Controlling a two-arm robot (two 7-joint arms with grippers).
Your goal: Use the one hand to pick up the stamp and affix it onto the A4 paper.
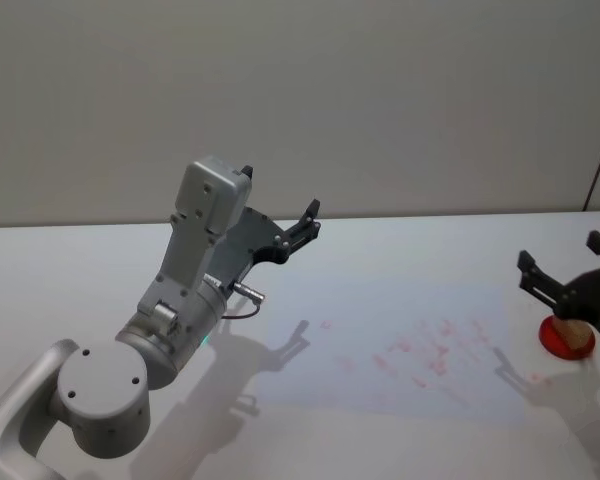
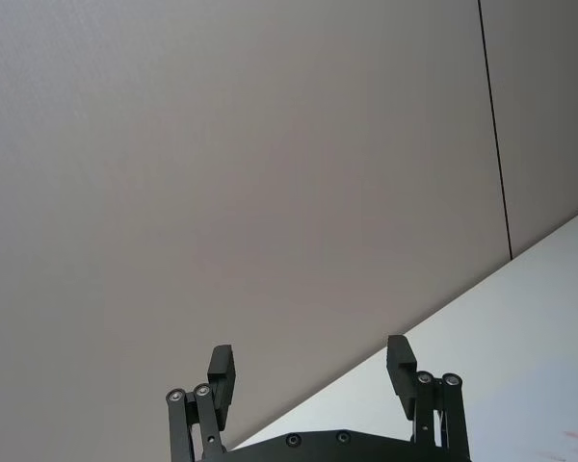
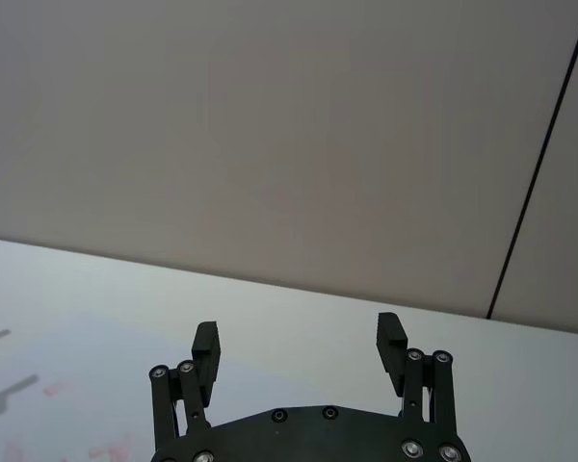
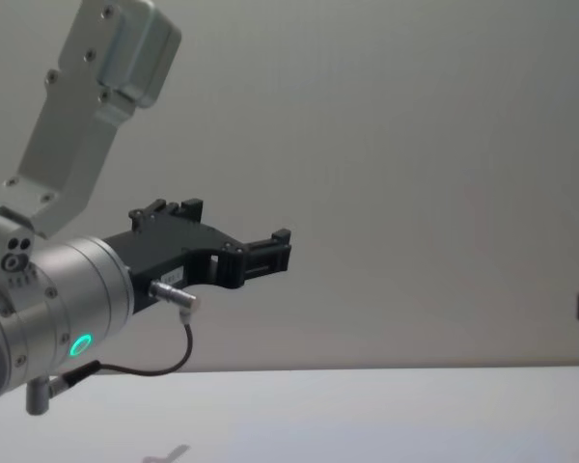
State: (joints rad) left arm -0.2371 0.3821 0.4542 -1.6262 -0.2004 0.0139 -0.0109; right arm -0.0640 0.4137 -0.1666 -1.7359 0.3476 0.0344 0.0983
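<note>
The black angular left gripper (image 1: 308, 222) is raised above the white table (image 1: 70, 270), jaws wide apart. The chest view adds a green light (image 4: 80, 344) on its silver arm. A white A4 paper sheet (image 1: 380, 320) lies at centre, smudged with red marks. The black right gripper (image 1: 562, 255), jaws wide and empty, hovers by the small tan wooden stamp (image 1: 572, 328), which stands on a round red ink pad (image 1: 551, 340).

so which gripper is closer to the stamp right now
Right. The right gripper hangs open close over the stamp on its red pad, not holding it. The left gripper is raised, open, at the A4 paper's opposite, left side.
</note>
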